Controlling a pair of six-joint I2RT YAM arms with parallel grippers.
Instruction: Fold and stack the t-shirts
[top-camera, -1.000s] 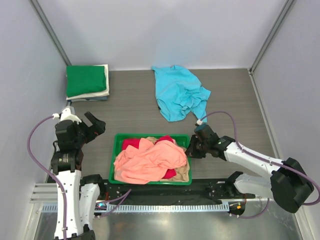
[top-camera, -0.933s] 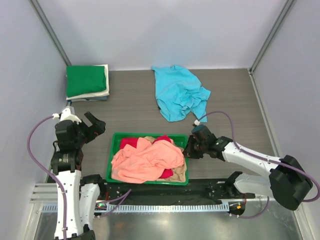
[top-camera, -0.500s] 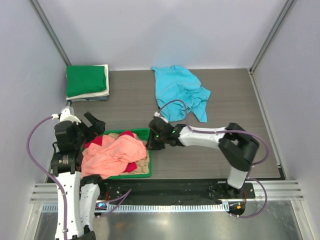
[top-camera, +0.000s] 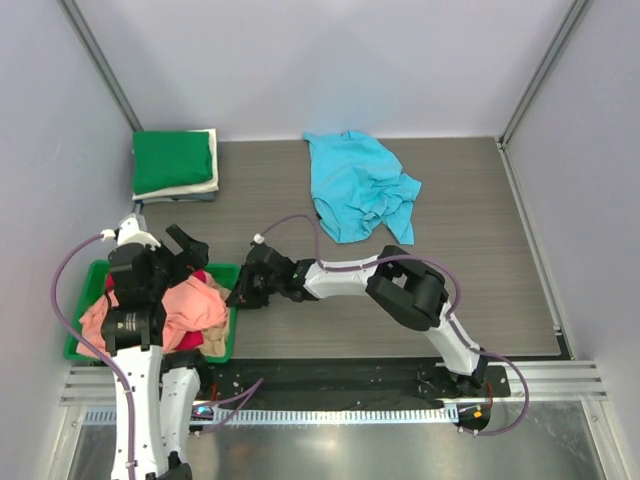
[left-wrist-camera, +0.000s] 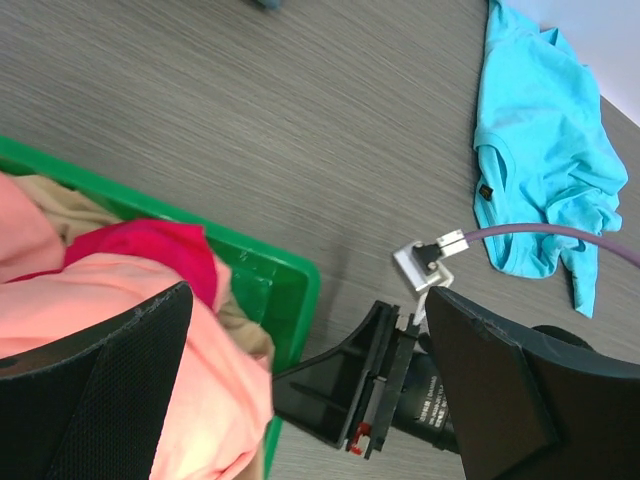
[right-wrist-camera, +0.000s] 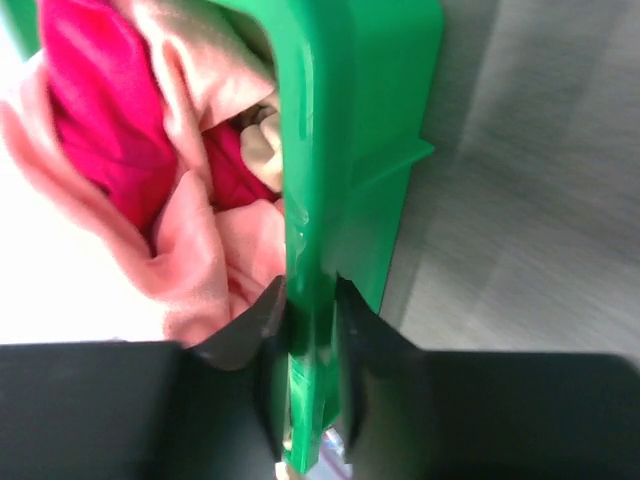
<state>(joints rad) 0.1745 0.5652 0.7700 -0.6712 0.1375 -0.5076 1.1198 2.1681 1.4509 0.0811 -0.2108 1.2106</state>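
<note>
A sky-blue t-shirt (top-camera: 360, 190) lies crumpled at the back middle of the table and also shows in the left wrist view (left-wrist-camera: 540, 150). A folded green t-shirt (top-camera: 172, 160) lies on a cream one (top-camera: 212, 172) at the back left. A salmon-pink t-shirt (top-camera: 190, 300) is heaped with a red one (right-wrist-camera: 90, 100) and a tan one (right-wrist-camera: 265, 125) in the green bin (top-camera: 226, 272). My right gripper (top-camera: 240, 294) is shut on the bin's right wall (right-wrist-camera: 340, 150). My left gripper (top-camera: 185, 250) is open and empty above the bin.
The bin stands at the near left, under my left arm. My right arm stretches across the near middle of the table. Walls close in the left, back and right sides.
My right gripper has dragged the green bin from the near middle of the table to the near left, under the left gripper. The left arm has not moved.
</note>
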